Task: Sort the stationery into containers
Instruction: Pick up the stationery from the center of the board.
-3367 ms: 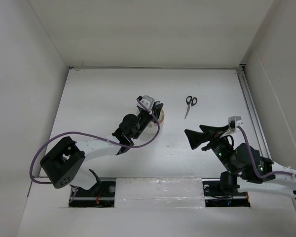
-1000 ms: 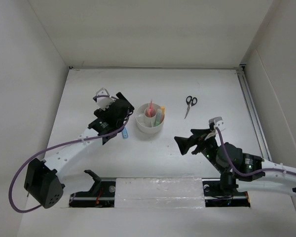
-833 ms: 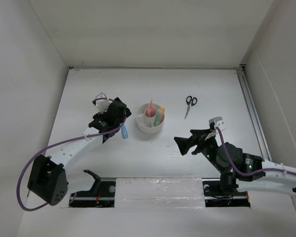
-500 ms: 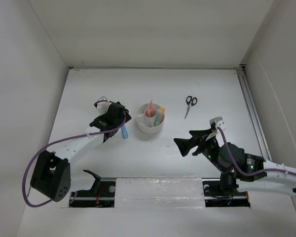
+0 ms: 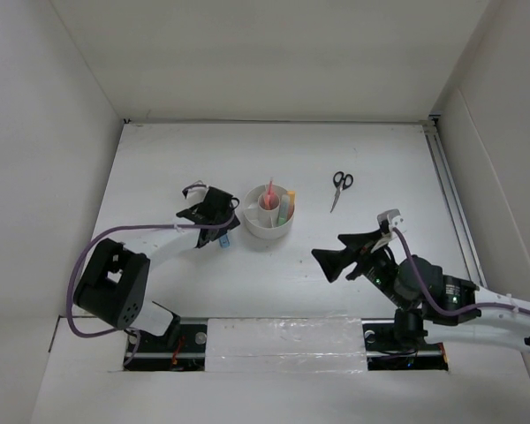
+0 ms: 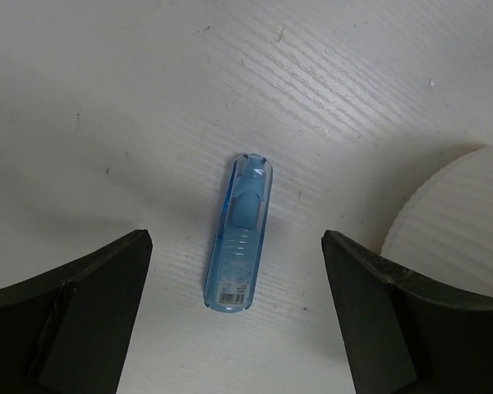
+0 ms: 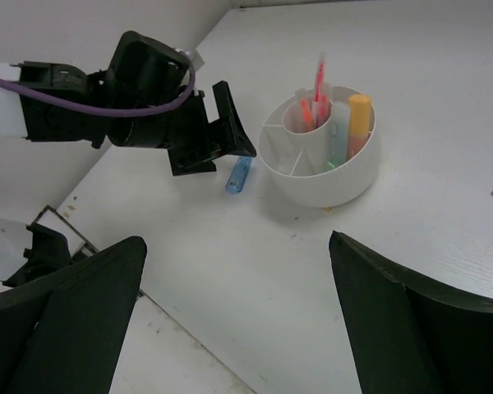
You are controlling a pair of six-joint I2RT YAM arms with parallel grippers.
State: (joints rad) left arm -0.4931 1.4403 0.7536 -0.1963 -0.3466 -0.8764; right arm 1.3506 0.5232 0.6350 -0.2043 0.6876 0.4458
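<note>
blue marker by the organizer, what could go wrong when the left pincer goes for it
The blue marker lies flat between the fingers of the open left pincer, touching neither; closing unevenly could roll or skid it away. One finger sits close to the white organizer; going lower might nudge it and tip the pink pens standing inside.
</note>
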